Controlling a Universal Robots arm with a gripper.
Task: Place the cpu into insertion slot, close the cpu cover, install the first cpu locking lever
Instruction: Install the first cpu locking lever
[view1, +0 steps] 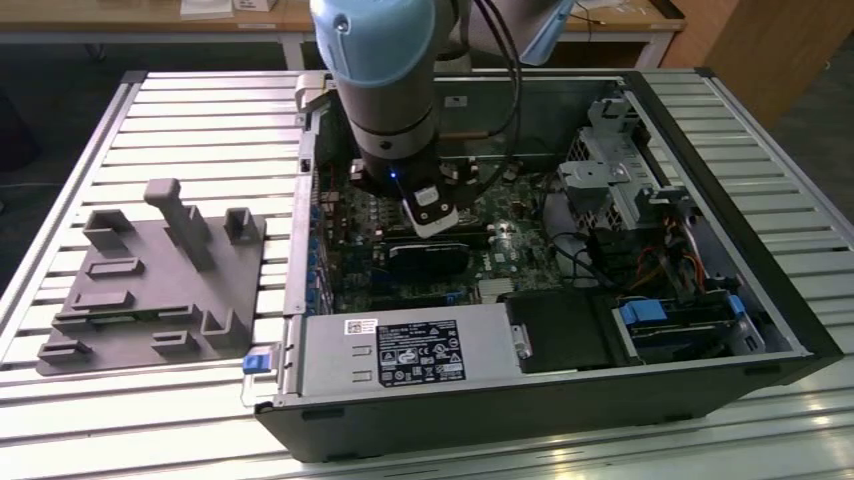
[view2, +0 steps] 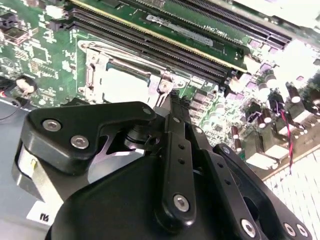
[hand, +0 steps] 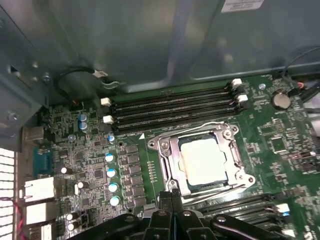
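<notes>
We see a slatted metal table (view1: 187, 110) carrying an open computer case (view1: 534, 400) that lies on its side, and a grey fixture plate (view1: 147, 290) on the exterior view's left, well apart from the case opening; the robot arm (view1: 387, 80) comes down from above into the case, over the green motherboard (view1: 521, 250). In the first wrist view the motherboard (hand: 90, 160) lies flat under the camera, and the long black memory slots (hand: 170, 107) run beside the socket, their long axis parallel to one edge of it. The cpu cover (hand: 200, 135) is down over the insertion slot (hand: 240, 172), its frame lying flat with the cut-out centre facing up at us; the cpu (hand: 204, 161) sits inside that cut-out, seated in the slot, pale face up, its edges square with the frame. A thin wire lever (hand: 190, 129) curves along the frame edge nearest the memory slots. Open board lies around the socket, though rows of capacitors (hand: 111, 172) crowd one side. The claw (hand: 172, 196) hangs just beside the socket's edge, its black fingers drawn together with nothing held between them; in the second wrist view the claw (view2: 172, 97) tip stands close to the socket's corner, with the cpu (view2: 122, 85) pale beyond it.
</notes>
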